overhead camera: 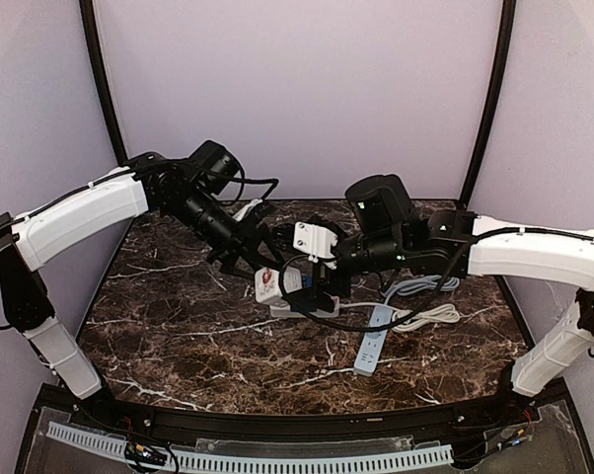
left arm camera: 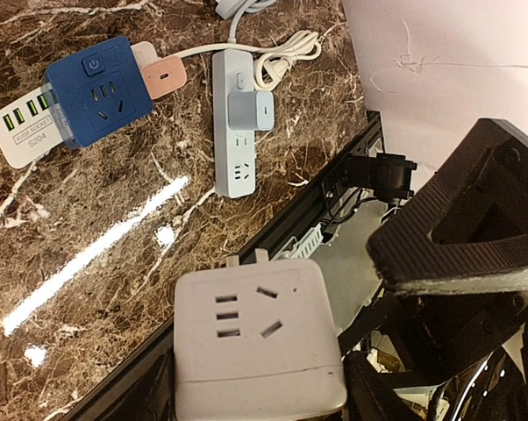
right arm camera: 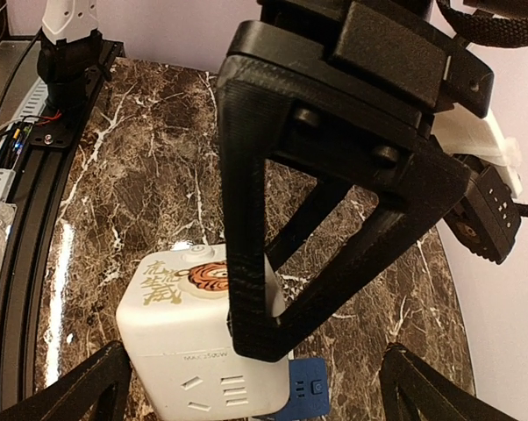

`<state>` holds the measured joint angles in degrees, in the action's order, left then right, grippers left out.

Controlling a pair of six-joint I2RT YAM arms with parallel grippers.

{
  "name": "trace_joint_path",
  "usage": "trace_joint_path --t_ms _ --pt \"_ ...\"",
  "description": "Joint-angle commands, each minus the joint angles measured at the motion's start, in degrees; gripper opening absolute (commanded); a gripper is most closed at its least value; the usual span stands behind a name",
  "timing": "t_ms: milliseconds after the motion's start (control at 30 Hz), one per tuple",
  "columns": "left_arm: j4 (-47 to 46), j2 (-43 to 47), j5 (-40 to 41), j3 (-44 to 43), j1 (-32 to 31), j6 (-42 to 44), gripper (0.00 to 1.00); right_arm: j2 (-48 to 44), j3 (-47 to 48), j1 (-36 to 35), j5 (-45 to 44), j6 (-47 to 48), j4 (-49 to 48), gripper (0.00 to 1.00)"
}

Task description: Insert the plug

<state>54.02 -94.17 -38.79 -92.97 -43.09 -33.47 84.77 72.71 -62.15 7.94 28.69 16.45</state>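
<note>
The plug [left arm camera: 255,342], a white cube with two prongs [left arm camera: 262,255] on its far face, is off the worktop [left arm camera: 71,202], clenched in the left gripper [overhead camera: 262,270]. The blue socket block [left arm camera: 97,88] lies at about 11 o'clock from it in the left wrist view and peeks out beneath it at 5 o'clock in the right wrist view. The right gripper [right arm camera: 255,349] is released, its fingers [right arm camera: 71,386] spread wide. To seat the plug well, I judge the prongs should be squared to the block's slots, then lowered straight down. The free gripper could steady the block, which may slide or tip. The pale power strip [left arm camera: 238,132] at 12 o'clock looks out of the way.
</note>
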Motion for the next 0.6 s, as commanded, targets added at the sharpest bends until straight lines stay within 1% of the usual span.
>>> trace_joint_path --t_ms 0,233,400,500,567 --pt "0.05 1.10 -4.98 -1.78 0.45 -1.04 0.32 1.27 -0.90 -0.51 0.38 0.76 -1.91 0.98" --pt "-1.20 1.18 -6.01 -1.77 0.60 -2.54 0.31 1.80 -1.03 -0.77 1.22 0.68 -1.22 0.94" --pt "-2.20 1.35 -7.00 -1.65 0.66 -3.55 0.31 2.31 -1.01 -0.89 1.14 0.59 -0.68 0.87" --pt "-2.77 1.44 -7.27 -1.29 0.64 -4.17 0.31 2.50 -0.90 -0.95 1.24 0.19 -0.65 0.77" --pt "-3.47 1.57 -7.42 -0.84 0.77 -4.81 0.31 2.50 -0.98 -0.95 1.18 -0.15 -0.70 0.61"
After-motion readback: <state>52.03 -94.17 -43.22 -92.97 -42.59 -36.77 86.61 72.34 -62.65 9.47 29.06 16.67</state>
